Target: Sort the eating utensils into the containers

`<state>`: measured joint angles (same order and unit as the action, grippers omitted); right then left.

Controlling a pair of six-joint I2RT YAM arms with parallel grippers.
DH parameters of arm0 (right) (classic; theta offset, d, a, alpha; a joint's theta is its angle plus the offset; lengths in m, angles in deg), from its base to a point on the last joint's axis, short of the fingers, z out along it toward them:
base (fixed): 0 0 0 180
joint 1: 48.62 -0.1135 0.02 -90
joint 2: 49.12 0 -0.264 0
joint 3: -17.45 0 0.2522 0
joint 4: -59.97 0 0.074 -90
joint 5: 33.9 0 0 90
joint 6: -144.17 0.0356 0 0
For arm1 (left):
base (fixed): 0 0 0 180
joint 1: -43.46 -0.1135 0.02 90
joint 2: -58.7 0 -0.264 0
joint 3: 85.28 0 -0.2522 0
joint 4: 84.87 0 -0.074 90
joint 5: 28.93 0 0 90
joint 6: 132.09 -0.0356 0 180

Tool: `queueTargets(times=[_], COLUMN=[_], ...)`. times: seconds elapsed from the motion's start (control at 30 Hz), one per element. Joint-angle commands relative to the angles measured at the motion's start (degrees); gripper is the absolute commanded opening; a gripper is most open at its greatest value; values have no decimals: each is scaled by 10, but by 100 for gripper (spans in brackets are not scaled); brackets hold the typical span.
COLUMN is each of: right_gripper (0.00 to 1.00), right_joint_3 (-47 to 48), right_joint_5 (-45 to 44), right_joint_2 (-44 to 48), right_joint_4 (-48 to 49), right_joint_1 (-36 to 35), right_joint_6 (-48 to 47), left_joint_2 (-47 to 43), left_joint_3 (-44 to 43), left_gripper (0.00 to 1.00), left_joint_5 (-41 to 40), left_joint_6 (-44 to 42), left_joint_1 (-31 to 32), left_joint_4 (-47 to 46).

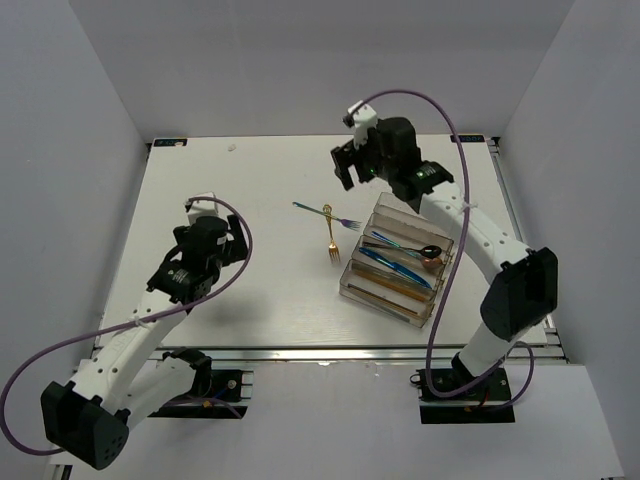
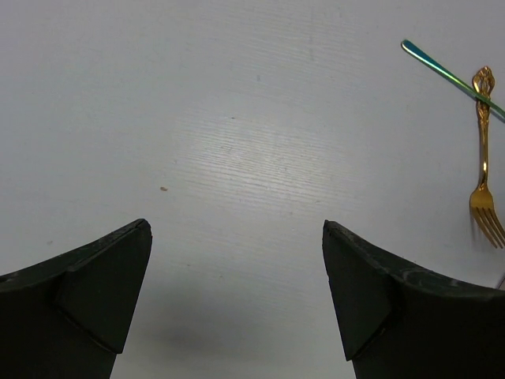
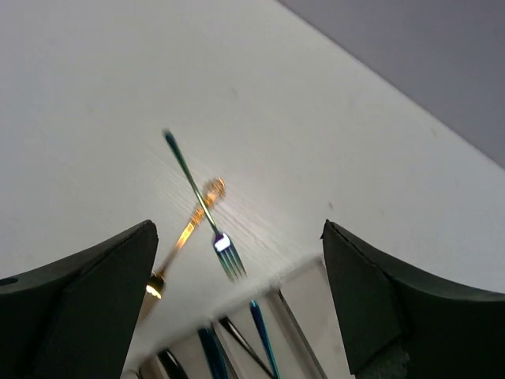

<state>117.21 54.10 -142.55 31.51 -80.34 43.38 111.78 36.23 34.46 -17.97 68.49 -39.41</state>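
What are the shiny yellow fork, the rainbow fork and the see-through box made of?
The gold fork looks like metal with a polished gold finish: it glints. The iridescent fork seems to be metal too, with a green-blue-purple sheen. The organizer tray looks like clear hard plastic: its walls are see-through.

The table (image 1: 250, 290) is white. The gold fork (image 1: 329, 240) is shiny yellow-gold. The rainbow fork (image 1: 325, 214) is shiny green and blue, going purple at its prongs. The tray (image 1: 415, 217) is see-through. Inside it are a blue knife (image 1: 385, 260), a black spoon (image 1: 430, 251) and yellow-brown chopsticks (image 1: 395, 285). The cables (image 1: 405, 92) are purple.
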Motion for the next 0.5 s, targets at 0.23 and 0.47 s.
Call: queueTargets(times=[0.23,0.47], right_gripper=[49,44], right_joint_3=[331,309], right_joint_5=[97,116], right_joint_2=[-273,-307], right_joint_4=[-229,-269], right_joint_1=[3,3], right_joint_6=[-112,-166], left_joint_2=[-5,10], left_joint_3=[-17,-18], left_gripper=[98,98], left_joint_5=[-44,-35], left_joint_6=[-4,-12], left_joint_1=[-1,-1], left_joint_4=[6,6])
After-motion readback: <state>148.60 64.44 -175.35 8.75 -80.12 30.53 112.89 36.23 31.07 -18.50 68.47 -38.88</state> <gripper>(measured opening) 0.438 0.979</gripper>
